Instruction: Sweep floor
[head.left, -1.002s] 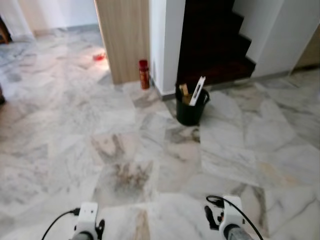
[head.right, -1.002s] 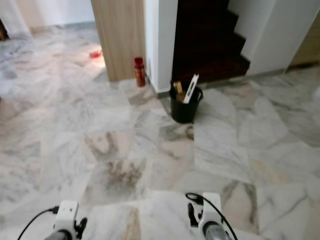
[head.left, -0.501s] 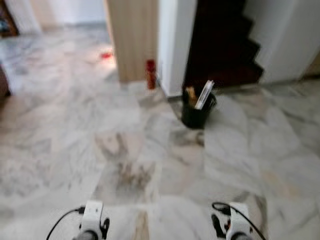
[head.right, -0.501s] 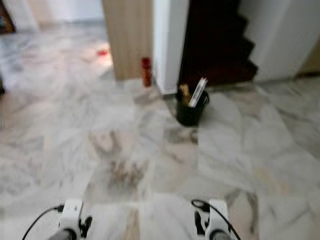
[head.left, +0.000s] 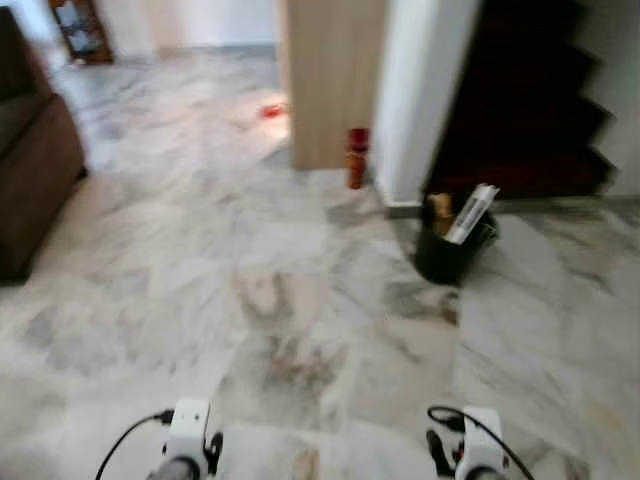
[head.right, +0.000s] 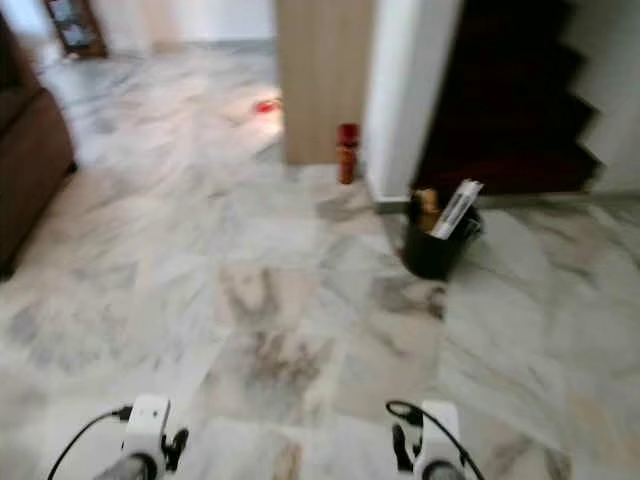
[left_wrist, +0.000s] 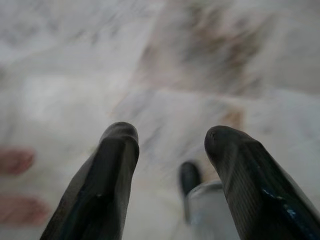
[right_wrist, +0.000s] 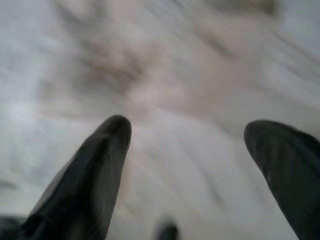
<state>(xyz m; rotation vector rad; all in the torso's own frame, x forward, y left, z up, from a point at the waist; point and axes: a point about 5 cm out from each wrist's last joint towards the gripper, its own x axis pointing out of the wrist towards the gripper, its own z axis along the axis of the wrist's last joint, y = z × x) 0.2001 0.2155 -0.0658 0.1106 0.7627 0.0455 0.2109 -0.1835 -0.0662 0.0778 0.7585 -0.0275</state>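
Grey-veined marble floor (head.left: 300, 300) spreads ahead, blurred. A black bucket (head.left: 447, 255) holding a white dustpan (head.left: 471, 212) stands before the dark stairs (head.left: 530, 110), near a red can (head.left: 357, 158) by the wooden pillar (head.left: 335, 80). A brown sofa (head.left: 35, 170) sits left. The left hand (left_wrist: 172, 145) and right hand (right_wrist: 187, 135) hang spread, empty.
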